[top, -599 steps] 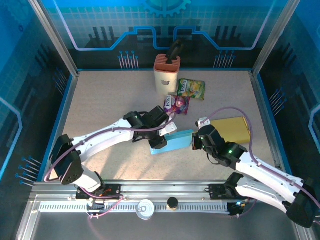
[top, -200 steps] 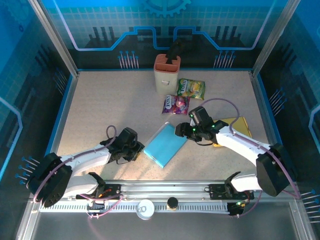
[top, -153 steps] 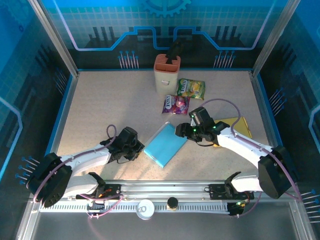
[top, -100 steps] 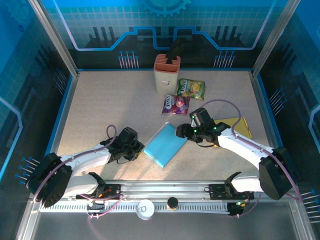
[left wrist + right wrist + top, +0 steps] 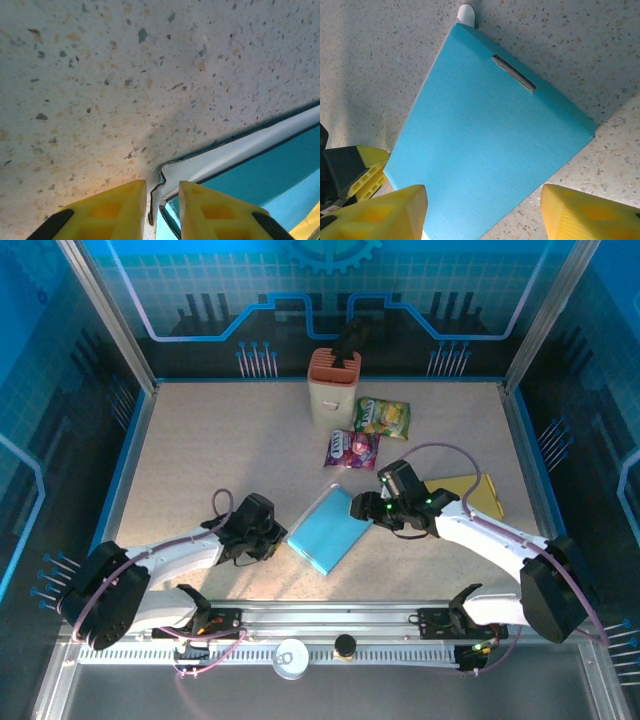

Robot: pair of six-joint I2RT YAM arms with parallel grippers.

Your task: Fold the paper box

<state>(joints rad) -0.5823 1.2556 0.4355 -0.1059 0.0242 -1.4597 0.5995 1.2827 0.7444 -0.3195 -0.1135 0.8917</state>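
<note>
Left end effector [image 5: 162, 189]: grip on flap [image 5: 172, 172] unclear | right end effector [image 5: 482, 200]: apart | paper box [image 5: 485, 125]: flat, turquoise

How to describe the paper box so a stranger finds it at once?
On the speckled table, look at the middle of the front half. The paper box lies flat there: plain light blue, whereas the snack packet behind is printed purple.
</note>
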